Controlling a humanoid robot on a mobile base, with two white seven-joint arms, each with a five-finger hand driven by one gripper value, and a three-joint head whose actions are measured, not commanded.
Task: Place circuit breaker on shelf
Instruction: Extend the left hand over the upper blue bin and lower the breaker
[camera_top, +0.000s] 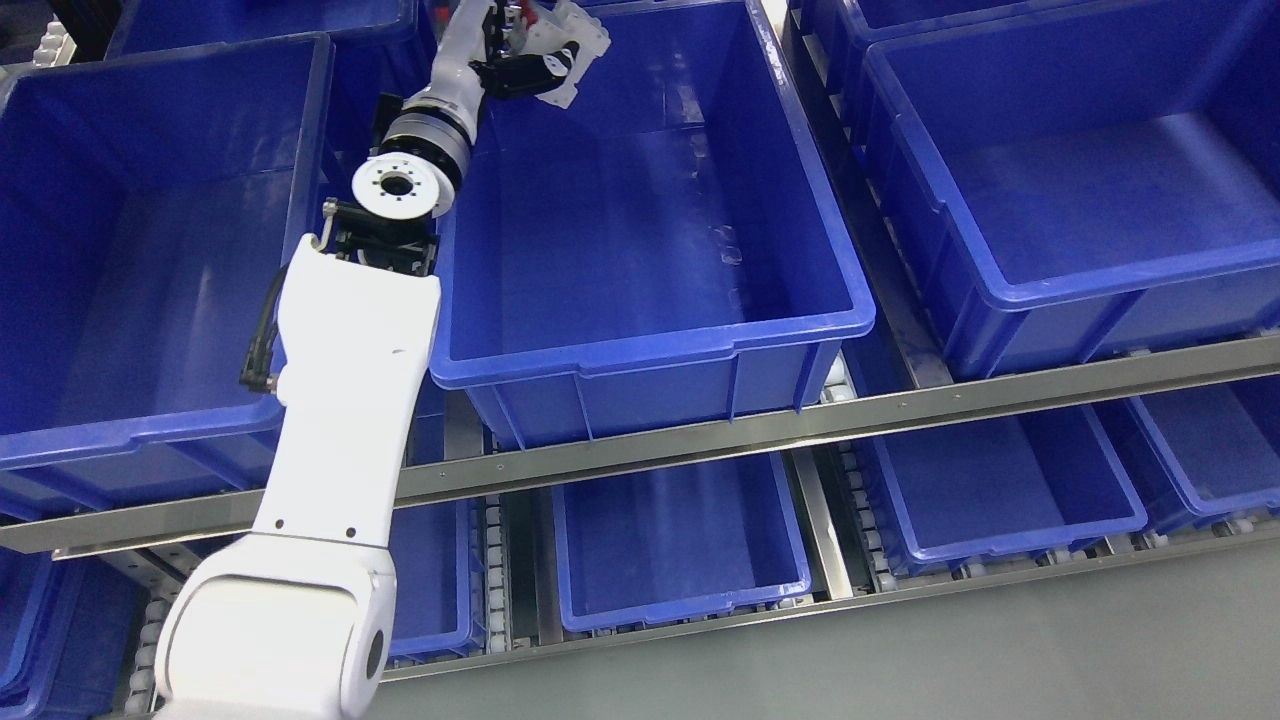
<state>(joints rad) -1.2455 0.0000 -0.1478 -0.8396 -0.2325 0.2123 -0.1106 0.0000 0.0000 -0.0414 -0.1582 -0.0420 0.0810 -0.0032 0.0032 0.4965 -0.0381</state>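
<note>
Blue plastic bins sit in rows on a metal shelf (700, 440). The left arm comes up from the bottom left and reaches far over the big middle bin (640, 330). At its end, the left robot hand (530, 60) has its dark fingers (520, 75) curled around a white circuit breaker (575, 45). The breaker has a bit of red on it. It is held up in the air over the far back corner of the middle bin, near the top edge of the view. It does not touch the bin floor.

The middle bin looks like it has nothing in it. The right arm does not show at all.

I think the robot is at the putting-down step. The breaker has been carried to the shelf but is not let go yet. Next, the robot hand should go down into the bin, staying away from the back wall. Then the fingers should open slowly so the breaker lands softly and does not tip or bounce.
</note>
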